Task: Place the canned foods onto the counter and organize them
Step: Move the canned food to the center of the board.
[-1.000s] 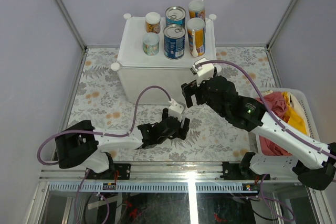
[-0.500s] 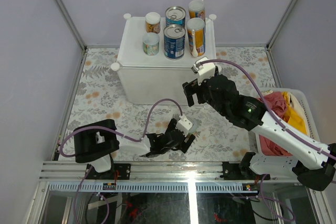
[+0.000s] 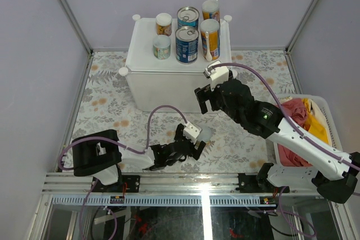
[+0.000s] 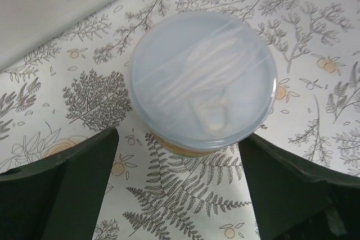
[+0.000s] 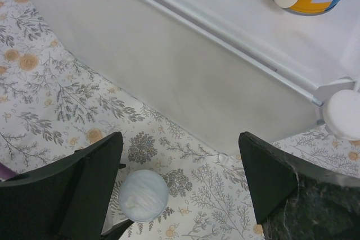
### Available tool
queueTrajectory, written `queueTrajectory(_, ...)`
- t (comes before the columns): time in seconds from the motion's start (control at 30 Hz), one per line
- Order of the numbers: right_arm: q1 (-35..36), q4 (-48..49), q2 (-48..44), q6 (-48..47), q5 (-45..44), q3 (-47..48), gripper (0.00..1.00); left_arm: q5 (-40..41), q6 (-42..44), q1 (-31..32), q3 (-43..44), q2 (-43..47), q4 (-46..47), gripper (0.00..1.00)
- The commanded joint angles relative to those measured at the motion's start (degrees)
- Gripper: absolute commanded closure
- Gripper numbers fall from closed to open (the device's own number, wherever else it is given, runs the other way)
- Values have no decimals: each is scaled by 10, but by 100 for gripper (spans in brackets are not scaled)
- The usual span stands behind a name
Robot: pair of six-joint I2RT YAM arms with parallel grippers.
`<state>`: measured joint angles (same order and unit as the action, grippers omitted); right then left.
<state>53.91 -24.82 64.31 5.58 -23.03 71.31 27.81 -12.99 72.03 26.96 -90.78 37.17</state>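
Observation:
A can with a pale translucent lid stands upright on the leaf-patterned floor, also seen in the right wrist view. My left gripper is open, low by the near edge. Its dark fingers flank the can's near side without gripping it. The white counter carries several cans: blue-labelled tins, tall yellow-orange ones, a short green one and a short orange one. My right gripper hangs open and empty before the counter's front wall.
A white slatted basket of red and yellow cloth stands at the right, beside my right arm. The counter has round corner knobs. Purple cables loop over both arms. Grey walls close the back and sides.
My left gripper pulled back toward the near edge and spread its jaws wider; the pale-lidded can now shows standing at its tips. The right arm barely moved.

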Motion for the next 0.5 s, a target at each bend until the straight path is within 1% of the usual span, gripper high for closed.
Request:
queueTrajectory(0.0,-5,18,3,-9,-7,24,9,-20,31,4,-11,16,108,13)
queueTrajectory(0.2,-6,31,6,-9,-8,18,9,-64,61,5,-19,8,162,12)
queueTrajectory(0.47,-9,40,11,-20,-12,14,9,-64,91,5,-7,-32,219,11)
